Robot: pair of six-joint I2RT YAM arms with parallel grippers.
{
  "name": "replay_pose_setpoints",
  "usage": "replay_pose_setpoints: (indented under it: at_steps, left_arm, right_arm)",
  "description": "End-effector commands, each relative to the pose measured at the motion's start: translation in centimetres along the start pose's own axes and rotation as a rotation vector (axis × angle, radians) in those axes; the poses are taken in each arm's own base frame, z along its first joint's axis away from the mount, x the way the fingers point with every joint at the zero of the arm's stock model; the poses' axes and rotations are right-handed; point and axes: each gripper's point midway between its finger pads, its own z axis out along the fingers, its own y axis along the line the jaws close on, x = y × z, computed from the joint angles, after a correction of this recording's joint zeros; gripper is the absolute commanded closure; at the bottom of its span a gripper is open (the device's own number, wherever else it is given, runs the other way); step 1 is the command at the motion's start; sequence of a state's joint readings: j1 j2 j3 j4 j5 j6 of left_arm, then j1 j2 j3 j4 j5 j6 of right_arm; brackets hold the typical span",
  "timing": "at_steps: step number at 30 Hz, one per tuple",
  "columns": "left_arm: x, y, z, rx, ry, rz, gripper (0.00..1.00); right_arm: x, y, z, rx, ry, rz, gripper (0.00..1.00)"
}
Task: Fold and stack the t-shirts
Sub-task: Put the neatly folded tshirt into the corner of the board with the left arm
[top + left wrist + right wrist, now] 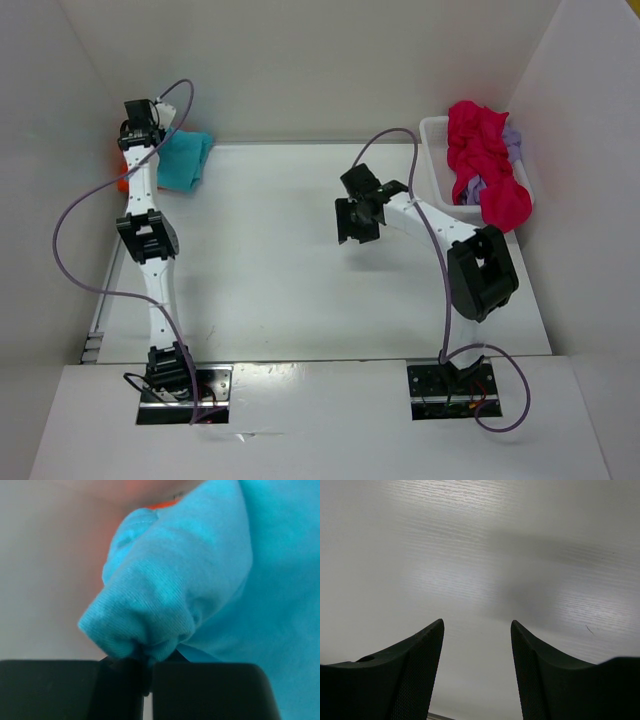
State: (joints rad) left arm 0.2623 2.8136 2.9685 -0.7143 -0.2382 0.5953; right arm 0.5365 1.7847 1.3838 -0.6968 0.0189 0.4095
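Table [300, 250]: white, with white walls at the back and both sides.
Mesh basket [433, 140]: white, in the far right corner, beyond and to the right of the right gripper [352, 221], well apart from it.
Magenta shirt [485, 165]: heaped in the basket and draped over its near rim. It's the top item there.
Turquoise shirt [210, 570]: folded in the far left corner, right at the left gripper [145, 664] and just to its right in the top view.
Lavender shirt [513, 140]: in the basket behind the magenta one, mostly hidden.
Orange shirt [121, 184]: only a sliver shows, just left of the left arm; in the wrist view it peeks out past the turquoise cloth.
Left gripper: clamped on a pinched fold of the turquoise shirt. Can't tell if the cloth is off the table.
Right gripper: jaws apart, holding nothing, over bare table mid-workspace.
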Motion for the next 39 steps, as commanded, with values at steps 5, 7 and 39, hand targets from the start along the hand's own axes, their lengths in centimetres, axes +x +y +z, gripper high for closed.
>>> replay_pose_setpoints:
  at_steps: [5,7,39]
  left_arm:
    - [1.2,2.7,-0.8,-0.091,0.031,-0.089,0.25]
    - [1.8,3.5,-0.9,-0.119,0.05,-0.095,0.09]
    - [-2.6,-10.3,-33.6,0.901,-0.207,-0.002,0.0]
  right_arm:
    - [-1.4,0.6,-0.5,-0.018,-0.001,-0.021,0.37]
    - [-1.3,0.8,-0.4,-0.023,0.01,-0.021,0.37]
    - [-14.3,-12.7,-22.4,0.292,-0.596,0.235,0.04]
